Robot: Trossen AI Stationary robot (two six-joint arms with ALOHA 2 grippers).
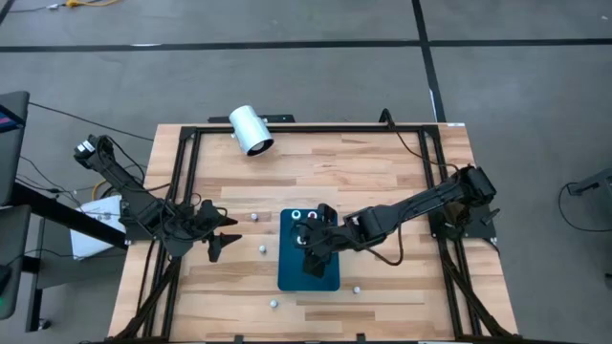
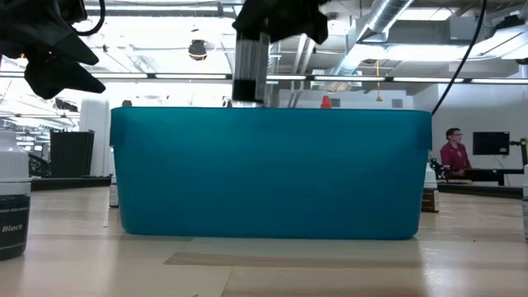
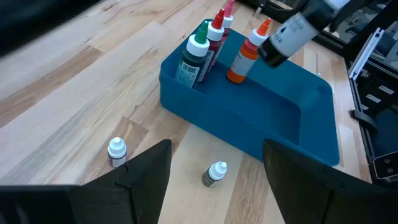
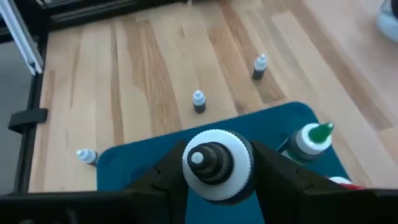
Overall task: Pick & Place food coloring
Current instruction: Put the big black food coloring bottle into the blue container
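A teal tray [image 1: 287, 272] lies mid-table. At its far end stand a green [image 3: 194, 59], a red [image 3: 214, 34], a pink [image 3: 227, 15] and an orange [image 3: 244, 57] food coloring bottle. My right gripper [image 1: 316, 250] is over the tray, shut on a dark bottle [image 3: 287, 38] with a white cap. Loose bottles stand on the wood [image 3: 117, 151] [image 3: 216, 174] [image 4: 259, 67]. My left gripper [image 1: 225, 236] waits open, left of the tray, touching nothing. My right gripper pinches the dark bottle between its two fingers [image 4: 165, 177] at its upper part, just under the white cap [image 4: 216, 163]. The fingers slant down from the table's right. The bottle hangs below them, tilted, bottom end [image 2: 250, 87] down, clear above the tray.
A large white cylinder [image 1: 251, 131] lies at the far edge. More small bottles dot the near wood [image 1: 273, 303] [image 1: 357, 288], one labelled Black [image 2: 12, 206]. Black frame rails [image 1: 186, 182] run along the table's sides. A person [image 2: 454, 153] sits far off in the room.
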